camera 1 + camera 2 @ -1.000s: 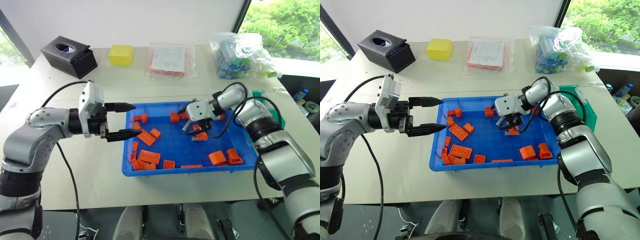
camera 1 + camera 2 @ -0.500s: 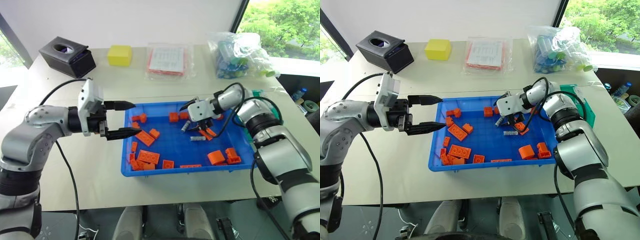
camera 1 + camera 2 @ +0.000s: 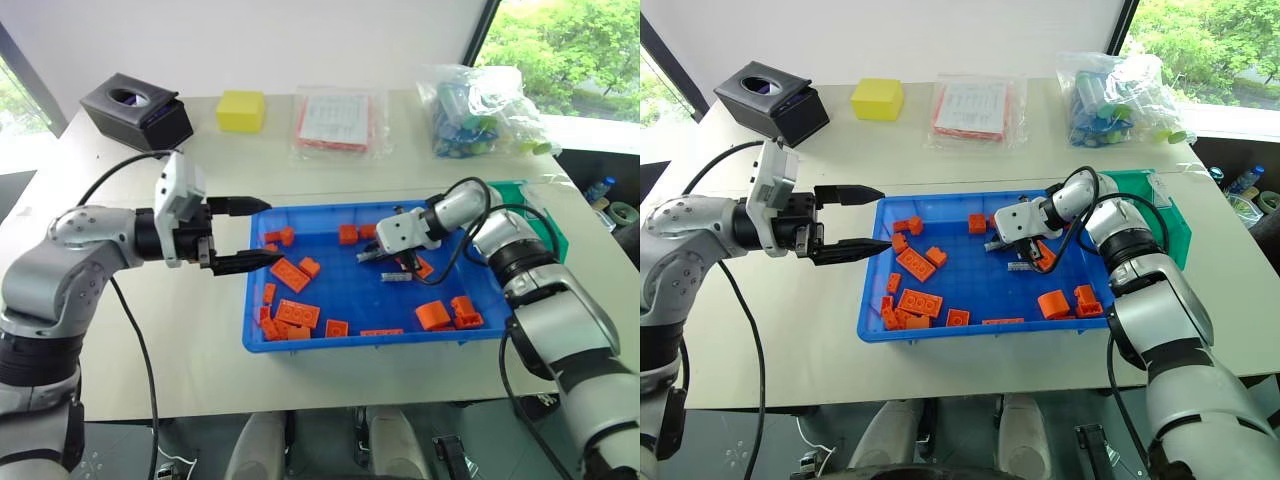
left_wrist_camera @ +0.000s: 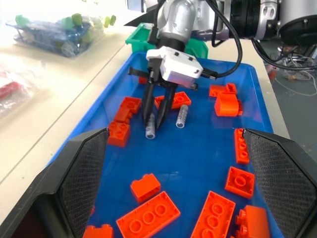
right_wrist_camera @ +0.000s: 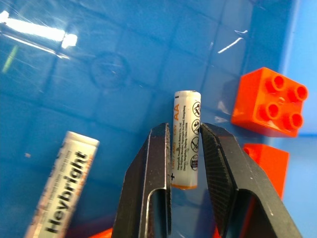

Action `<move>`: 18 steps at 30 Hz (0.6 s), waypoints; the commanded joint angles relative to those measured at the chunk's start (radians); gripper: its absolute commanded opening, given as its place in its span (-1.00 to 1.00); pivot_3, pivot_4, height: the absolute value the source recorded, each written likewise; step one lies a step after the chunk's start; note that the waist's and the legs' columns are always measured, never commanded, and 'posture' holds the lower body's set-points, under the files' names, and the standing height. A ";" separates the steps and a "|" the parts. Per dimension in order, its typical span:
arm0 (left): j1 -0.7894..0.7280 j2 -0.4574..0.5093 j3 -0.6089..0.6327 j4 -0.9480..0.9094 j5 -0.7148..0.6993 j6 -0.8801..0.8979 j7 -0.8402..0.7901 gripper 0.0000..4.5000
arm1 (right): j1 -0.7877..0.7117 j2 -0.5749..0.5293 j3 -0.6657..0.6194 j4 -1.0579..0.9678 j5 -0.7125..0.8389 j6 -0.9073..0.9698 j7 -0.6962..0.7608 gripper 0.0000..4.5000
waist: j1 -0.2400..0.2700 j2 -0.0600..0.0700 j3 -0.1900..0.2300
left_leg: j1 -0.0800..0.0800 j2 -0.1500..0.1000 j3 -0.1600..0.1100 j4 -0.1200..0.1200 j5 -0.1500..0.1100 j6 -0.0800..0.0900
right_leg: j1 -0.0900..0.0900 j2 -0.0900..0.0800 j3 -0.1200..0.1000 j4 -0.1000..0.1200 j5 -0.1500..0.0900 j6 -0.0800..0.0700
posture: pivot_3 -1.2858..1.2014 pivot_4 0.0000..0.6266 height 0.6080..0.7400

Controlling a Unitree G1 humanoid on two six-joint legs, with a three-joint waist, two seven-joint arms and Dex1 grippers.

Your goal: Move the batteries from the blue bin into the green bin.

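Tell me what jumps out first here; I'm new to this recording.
The right end effector, low inside the blue bin, has its fingers either side of a battery, with a second battery lying loose beside it. Orange bricks litter the bin. The left end effector hovers open over the bin's left rim.

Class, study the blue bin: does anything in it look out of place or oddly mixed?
Yes. Two batteries, one loose, one between the right gripper's fingers, lie in the blue bin among scattered orange bricks, unlike everything around them.
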 commanded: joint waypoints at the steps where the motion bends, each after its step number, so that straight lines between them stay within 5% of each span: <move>1: -0.020 0.000 0.010 -0.001 -0.002 -0.017 -0.006 1.00 | 0.030 -0.025 -0.045 -0.080 0.043 0.059 0.018 -0.61 | 0.001 0.000 0.000 | 0.000 0.000 0.000 0.000 0.000 0.000 | 0.000 0.000 0.000 0.000 0.000 0.000 | 0.03 -0.52 0.28; 5: -0.028 -0.007 0.003 0.001 -0.004 -0.015 -0.006 1.00 | 0.066 -0.047 -0.123 -0.241 0.103 0.239 -0.020 -0.61 | 0.003 0.000 0.000 | 0.000 0.000 0.000 0.000 0.000 0.000 | 0.000 0.000 0.000 0.000 0.000 0.000 | 0.03 -0.52 0.28; 12: -0.012 -0.020 -0.007 -0.007 -0.005 -0.010 -0.007 1.00 | 0.160 -0.168 -0.456 -0.751 0.243 0.985 -0.290 -0.61 | 0.012 0.000 0.000 | -0.001 -0.001 -0.001 0.000 0.000 0.000 | -0.004 -0.002 0.002 0.006 0.000 0.000 | 0.03 -0.52 0.28; 18: -0.030 -0.031 -0.027 0.032 0.005 -0.020 -0.030 1.00 | 0.356 -0.343 -0.660 -1.002 0.317 1.248 -0.361 -0.61 | 0.031 0.000 0.000 | -0.002 -0.002 0.002 0.001 0.000 0.000 | -0.003 -0.003 0.001 0.005 0.000 0.000 | 0.03 -0.52 0.28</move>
